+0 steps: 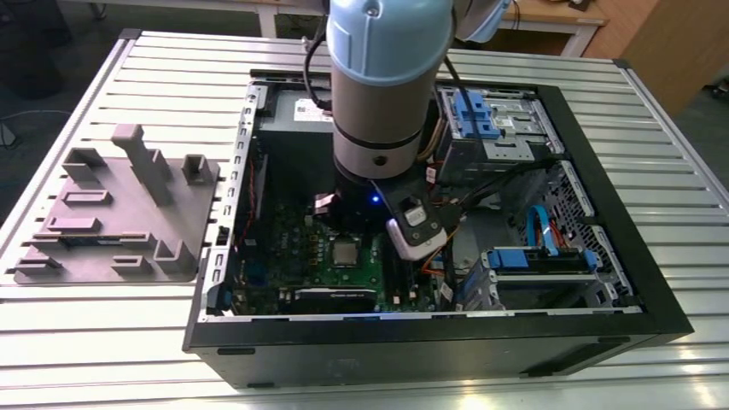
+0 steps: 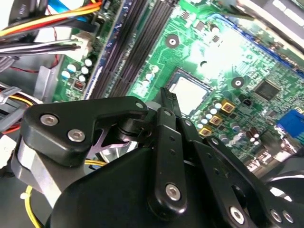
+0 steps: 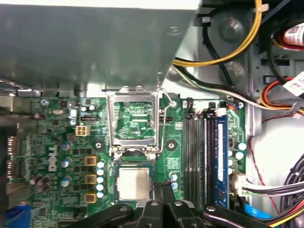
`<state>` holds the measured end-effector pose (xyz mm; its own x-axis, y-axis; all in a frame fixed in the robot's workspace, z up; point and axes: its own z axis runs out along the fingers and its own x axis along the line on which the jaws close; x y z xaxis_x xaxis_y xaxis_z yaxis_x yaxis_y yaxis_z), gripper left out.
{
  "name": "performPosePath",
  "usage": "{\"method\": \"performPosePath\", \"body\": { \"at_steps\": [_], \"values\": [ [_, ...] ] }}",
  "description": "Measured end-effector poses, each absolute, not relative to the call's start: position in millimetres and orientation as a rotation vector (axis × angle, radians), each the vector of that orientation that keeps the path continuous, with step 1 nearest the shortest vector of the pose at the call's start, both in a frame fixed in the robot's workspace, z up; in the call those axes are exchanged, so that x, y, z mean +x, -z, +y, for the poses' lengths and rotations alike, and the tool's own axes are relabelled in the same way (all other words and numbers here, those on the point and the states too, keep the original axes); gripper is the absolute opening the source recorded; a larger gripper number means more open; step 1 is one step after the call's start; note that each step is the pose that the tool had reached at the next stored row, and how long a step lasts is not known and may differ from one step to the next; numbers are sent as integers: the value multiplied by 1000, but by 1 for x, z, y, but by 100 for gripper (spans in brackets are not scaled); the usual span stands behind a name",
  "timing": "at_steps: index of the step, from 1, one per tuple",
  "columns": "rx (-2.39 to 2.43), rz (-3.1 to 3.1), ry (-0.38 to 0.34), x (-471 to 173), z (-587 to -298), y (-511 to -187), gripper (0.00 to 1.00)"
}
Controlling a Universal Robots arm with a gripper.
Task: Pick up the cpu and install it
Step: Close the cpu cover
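The cpu [image 3: 133,184], a small square chip with a pale silvery top, lies flat in its socket on the green motherboard [image 3: 52,137]. It also shows as a pale square in the exterior view [image 1: 341,253] and in the second wrist view [image 2: 191,93]. The socket's metal load frame [image 3: 132,124] stands flipped open just beyond it. My gripper [image 3: 164,186] hangs low over the board with its black fingers pressed together, holding nothing. Its tips [image 2: 167,97] are just off one edge of the cpu, close above the board.
The open black PC case [image 1: 638,282] lies on a slatted metal table [image 1: 91,342]. A grey power-supply box [image 3: 85,42] and bundled cables [image 3: 228,52] crowd the socket. Memory slots [image 3: 199,152] run beside it. A grey fixture plate [image 1: 114,213] sits at the exterior view's left.
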<state>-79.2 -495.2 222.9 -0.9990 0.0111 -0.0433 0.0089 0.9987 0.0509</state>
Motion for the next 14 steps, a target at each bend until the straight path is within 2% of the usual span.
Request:
{"method": "performPosePath", "body": {
  "at_steps": [14],
  "values": [
    [-15,3097,-79,-72,-484,-222,10]
  ]
}}
